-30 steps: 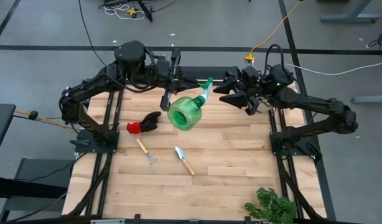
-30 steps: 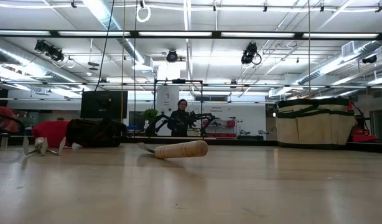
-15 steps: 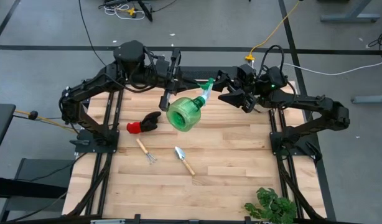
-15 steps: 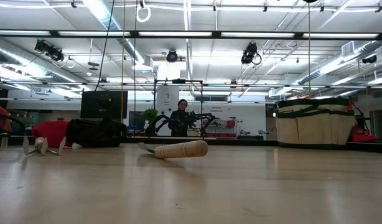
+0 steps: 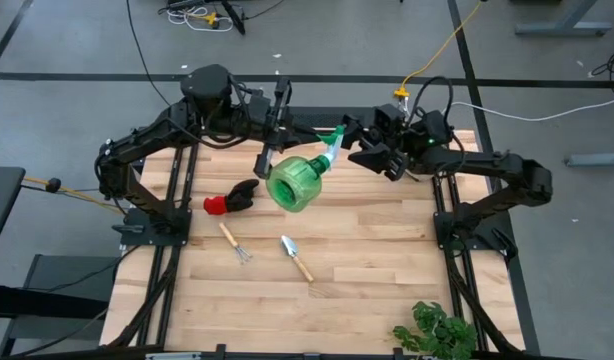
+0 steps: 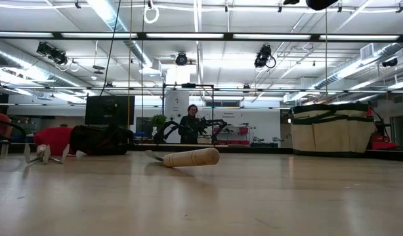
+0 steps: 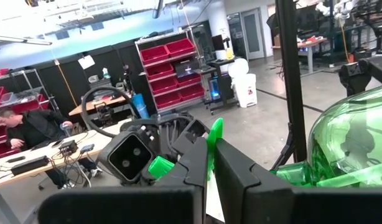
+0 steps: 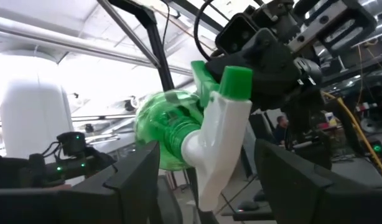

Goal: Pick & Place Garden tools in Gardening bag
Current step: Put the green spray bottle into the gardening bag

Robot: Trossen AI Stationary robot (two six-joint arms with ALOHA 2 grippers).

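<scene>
Left gripper (image 5: 309,136) clamped on green spray bottle (image 5: 299,180) trigger, held above the desk (image 5: 367,250); right gripper (image 5: 359,143) spread wide around its white nozzle, empty

The left arm is reaching from the upper left of the high view toward the top centre, its wrist pointing rightward; the left gripper (image 5: 270,158) is sitting just left of centre, its fingers (image 7: 197,163) pressing nearly together on the green spray bottle (image 5: 299,178), which is hanging clear of the table; the right arm is stretching in from the right edge along the upper part of the frame; the right gripper (image 5: 362,147) is hovering beside the bottle's nozzle, its fingers (image 8: 132,180) standing wide apart on either side of the white sprayer head, not clamping it.
</scene>
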